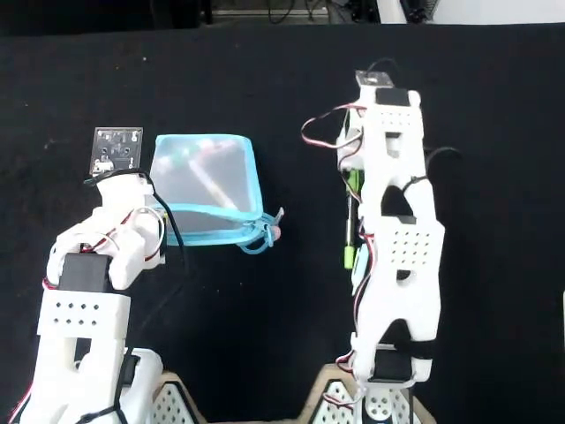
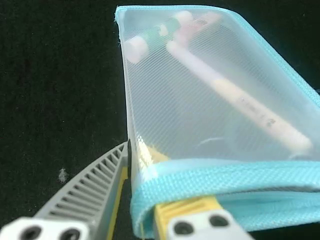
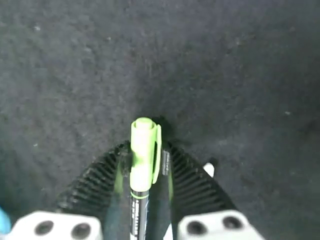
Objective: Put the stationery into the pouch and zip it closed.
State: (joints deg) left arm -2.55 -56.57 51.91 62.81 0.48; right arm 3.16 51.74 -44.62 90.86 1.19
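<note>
Translucent blue-trimmed pouch holds pens; green marker outside.

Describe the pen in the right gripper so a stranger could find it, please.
On the black table, away from the mesh pouch, the right gripper holds a pen. Unlike the pale pens inside the pouch, it has a lime-green cap.
</note>
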